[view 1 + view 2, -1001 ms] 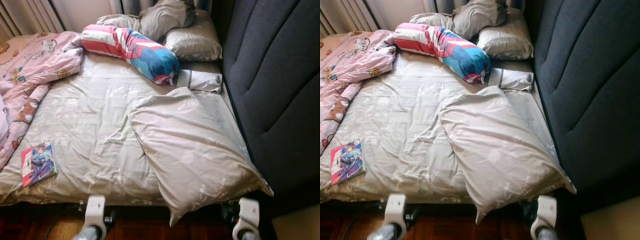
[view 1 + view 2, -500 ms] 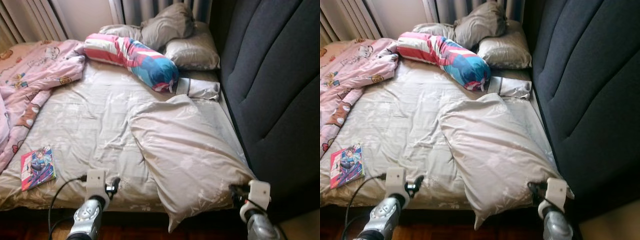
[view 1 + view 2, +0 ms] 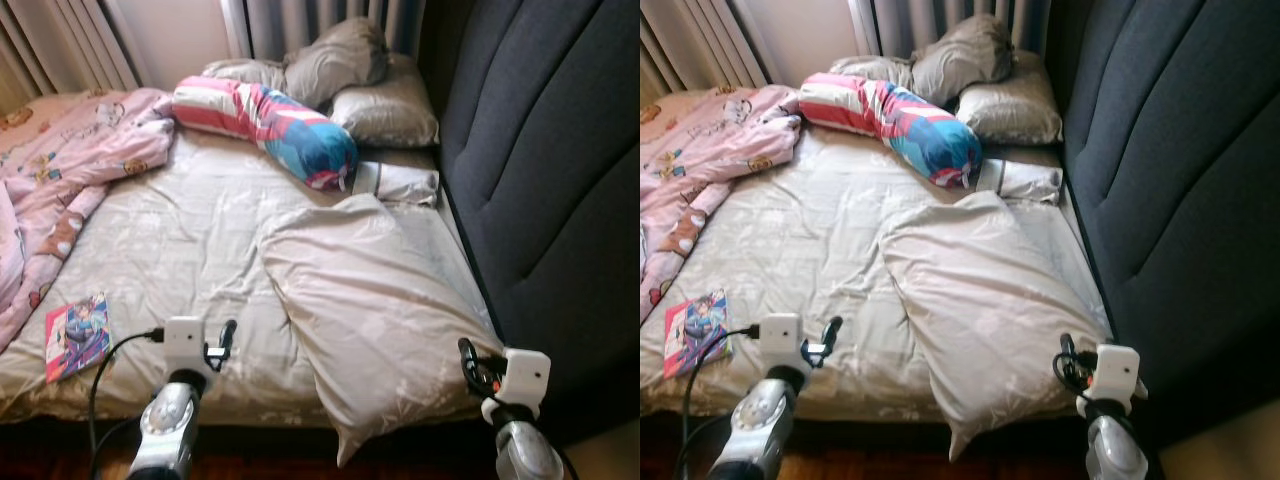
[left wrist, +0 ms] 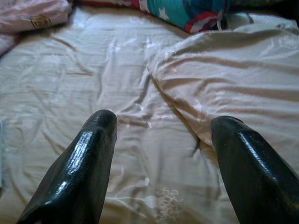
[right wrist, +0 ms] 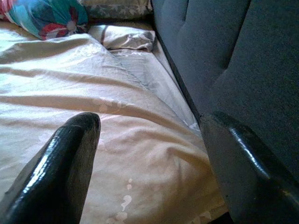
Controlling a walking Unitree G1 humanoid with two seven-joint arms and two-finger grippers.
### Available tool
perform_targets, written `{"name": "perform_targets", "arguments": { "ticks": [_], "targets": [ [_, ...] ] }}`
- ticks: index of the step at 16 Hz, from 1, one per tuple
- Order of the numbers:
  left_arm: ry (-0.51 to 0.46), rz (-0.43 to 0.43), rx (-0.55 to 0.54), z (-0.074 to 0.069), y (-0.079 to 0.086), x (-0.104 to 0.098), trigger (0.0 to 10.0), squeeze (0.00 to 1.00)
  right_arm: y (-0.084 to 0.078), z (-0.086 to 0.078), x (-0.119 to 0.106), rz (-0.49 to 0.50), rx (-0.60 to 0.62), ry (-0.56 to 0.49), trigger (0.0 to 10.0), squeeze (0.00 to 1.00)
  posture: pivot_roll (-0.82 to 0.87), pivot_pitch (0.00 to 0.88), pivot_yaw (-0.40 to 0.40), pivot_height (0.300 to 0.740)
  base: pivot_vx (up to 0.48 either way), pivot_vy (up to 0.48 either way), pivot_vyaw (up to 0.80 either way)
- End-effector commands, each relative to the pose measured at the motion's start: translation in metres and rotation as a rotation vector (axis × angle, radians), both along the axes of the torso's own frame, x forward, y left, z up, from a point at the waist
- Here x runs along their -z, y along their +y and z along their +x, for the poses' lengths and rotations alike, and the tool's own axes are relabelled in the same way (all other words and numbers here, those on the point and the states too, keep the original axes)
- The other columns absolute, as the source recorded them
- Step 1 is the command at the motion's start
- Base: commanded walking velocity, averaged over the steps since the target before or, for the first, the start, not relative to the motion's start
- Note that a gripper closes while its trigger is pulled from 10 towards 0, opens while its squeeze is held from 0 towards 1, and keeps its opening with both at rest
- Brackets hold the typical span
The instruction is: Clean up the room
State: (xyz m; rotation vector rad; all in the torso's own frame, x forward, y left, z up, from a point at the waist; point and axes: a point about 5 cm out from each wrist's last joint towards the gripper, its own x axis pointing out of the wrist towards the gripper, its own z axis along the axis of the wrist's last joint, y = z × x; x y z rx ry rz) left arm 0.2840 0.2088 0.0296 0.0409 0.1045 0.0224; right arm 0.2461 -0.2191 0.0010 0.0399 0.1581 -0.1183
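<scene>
The big pillow [image 3: 385, 320] is lying askew on the bed [image 3: 190, 240], overhanging its near edge. Both the left gripper [image 4: 161, 154] and right gripper [image 5: 149, 158] are held with fingers apart. If only loose cover is pinched, the pillow may be dragged to the floor.

Both arms raised since 1 s ago: left gripper [image 3: 226, 338] now over the bed's [image 3: 180, 230] near edge; right gripper [image 3: 468, 358] up at the big pillow's [image 3: 380, 310] near corner. Camera tilted up slightly.
</scene>
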Motion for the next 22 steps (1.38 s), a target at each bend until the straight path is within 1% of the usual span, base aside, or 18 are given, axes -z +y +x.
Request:
{"name": "perform_targets", "arguments": {
  "ticks": [1, 6, 10, 15, 17, 20, 22],
  "targets": [
    [-0.012, -0.008, -0.004, -0.002, 0.001, -0.001, 10.0, 0.00, 0.003, -0.003, 0.002, 0.003, -0.010, 0.005, 10.0, 0.00, -0.05, 0.068, 0.008, 0.740, 0.000, 0.000, 0.00],
    [-0.003, -0.022, 0.012, -0.004, -0.005, 0.001, 10.0, 0.00, -0.001, -0.008, 0.005, -0.002, 0.000, 0.030, 10.0, 0.00, -0.06, 0.072, 0.003, 0.740, 0.000, 0.000, 0.00],
    [0.000, -0.026, 0.019, -0.002, -0.006, -0.001, 10.0, 0.00, -0.001, -0.005, 0.003, 0.001, 0.008, 0.031, 10.0, 0.00, -0.06, 0.109, 0.003, 0.740, 0.000, 0.000, 0.00],
    [0.005, -0.028, 0.033, 0.000, -0.012, -0.001, 10.0, 0.00, 0.000, -0.001, 0.003, 0.010, 0.016, 0.042, 10.0, 0.00, -0.06, 0.131, 0.005, 0.740, 0.000, 0.000, 0.00],
    [-0.002, -0.030, 0.033, 0.001, -0.014, -0.002, 10.0, 0.00, 0.002, 0.000, 0.004, 0.035, 0.021, 0.051, 10.0, 0.00, -0.06, 0.137, 0.005, 0.740, 0.000, -0.124, -0.62],
    [-0.005, -0.032, 0.034, 0.002, -0.014, -0.003, 10.0, 0.00, 0.004, -0.001, 0.005, 0.031, 0.012, 0.055, 10.0, 0.00, -0.06, 0.141, 0.006, 0.740, 0.000, -0.274, -0.71],
    [-0.006, -0.034, 0.028, 0.002, -0.013, -0.004, 10.0, 0.00, 0.005, -0.001, 0.005, 0.024, 0.012, 0.050, 10.0, 0.00, -0.06, 0.143, 0.006, 0.740, 0.000, -0.298, 0.00]
  ]
}}
